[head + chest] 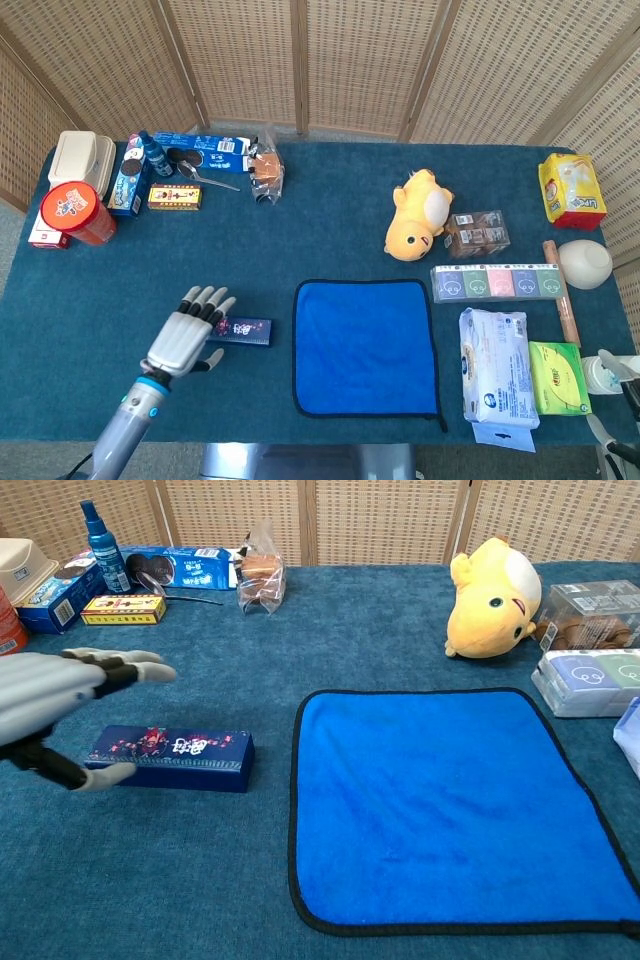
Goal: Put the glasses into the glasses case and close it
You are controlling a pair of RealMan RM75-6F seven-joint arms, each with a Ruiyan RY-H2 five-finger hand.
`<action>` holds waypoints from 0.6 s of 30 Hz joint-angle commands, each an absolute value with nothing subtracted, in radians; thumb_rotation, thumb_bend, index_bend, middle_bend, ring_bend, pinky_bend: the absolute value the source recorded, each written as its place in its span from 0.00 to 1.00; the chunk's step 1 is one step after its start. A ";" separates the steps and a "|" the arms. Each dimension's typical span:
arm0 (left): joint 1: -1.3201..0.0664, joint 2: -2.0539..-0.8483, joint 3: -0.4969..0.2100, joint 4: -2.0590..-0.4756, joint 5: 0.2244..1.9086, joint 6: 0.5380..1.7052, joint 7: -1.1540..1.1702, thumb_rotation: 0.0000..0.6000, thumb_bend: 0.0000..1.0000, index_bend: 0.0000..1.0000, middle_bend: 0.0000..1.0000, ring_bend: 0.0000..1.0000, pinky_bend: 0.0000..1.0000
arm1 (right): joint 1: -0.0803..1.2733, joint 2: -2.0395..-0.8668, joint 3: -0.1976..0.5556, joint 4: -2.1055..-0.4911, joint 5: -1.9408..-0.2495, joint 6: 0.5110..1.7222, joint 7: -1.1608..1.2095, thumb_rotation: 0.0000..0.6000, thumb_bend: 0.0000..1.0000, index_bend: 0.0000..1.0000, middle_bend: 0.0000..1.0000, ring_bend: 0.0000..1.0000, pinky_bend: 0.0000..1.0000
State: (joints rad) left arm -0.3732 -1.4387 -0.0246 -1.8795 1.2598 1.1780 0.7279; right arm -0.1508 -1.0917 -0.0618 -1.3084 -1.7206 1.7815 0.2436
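Observation:
A dark blue oblong glasses case [240, 330] [170, 750] lies flat and closed on the table, just left of the blue cloth [365, 345] [440, 800]. My left hand [185, 338] [50, 695] hovers at the case's left end with its fingers spread and nothing in them. The thumb tip sits close by the case's left end. No glasses show in either view. My right hand shows in part at the head view's right edge.
A yellow plush toy [420, 212] [495, 598] lies behind the cloth, with boxed goods [495, 282] to its right. Tissue packs [498, 375] lie at the front right. Snack boxes, a red tub [75, 212] and a spray bottle [103, 535] crowd the back left.

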 commanded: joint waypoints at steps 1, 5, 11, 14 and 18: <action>-0.302 -1.361 0.037 -1.943 1.343 1.267 0.628 0.77 0.31 0.00 0.00 0.00 0.00 | -0.145 -1.094 -0.051 -1.315 -1.708 1.772 0.217 0.94 0.31 0.11 0.26 0.31 0.35; -0.249 -1.315 0.083 -1.957 1.414 1.336 0.557 0.77 0.31 0.00 0.00 0.00 0.00 | -0.140 -1.097 -0.044 -1.319 -1.698 1.760 0.197 0.94 0.31 0.11 0.26 0.30 0.35; -0.127 -1.233 0.184 -1.959 1.574 1.499 0.461 0.77 0.31 0.00 0.00 0.00 0.00 | -0.121 -1.105 -0.029 -1.332 -1.681 1.726 0.137 0.94 0.30 0.11 0.26 0.28 0.34; -0.081 -1.218 0.214 -1.945 1.623 1.555 0.435 0.77 0.31 0.00 0.00 0.00 0.00 | -0.114 -1.109 -0.024 -1.339 -1.672 1.710 0.110 0.95 0.30 0.12 0.26 0.27 0.33; -0.025 -1.208 0.249 -1.917 1.663 1.610 0.417 0.78 0.31 0.00 0.00 0.00 0.00 | -0.105 -1.117 -0.013 -1.347 -1.655 1.692 0.072 0.94 0.30 0.12 0.26 0.25 0.31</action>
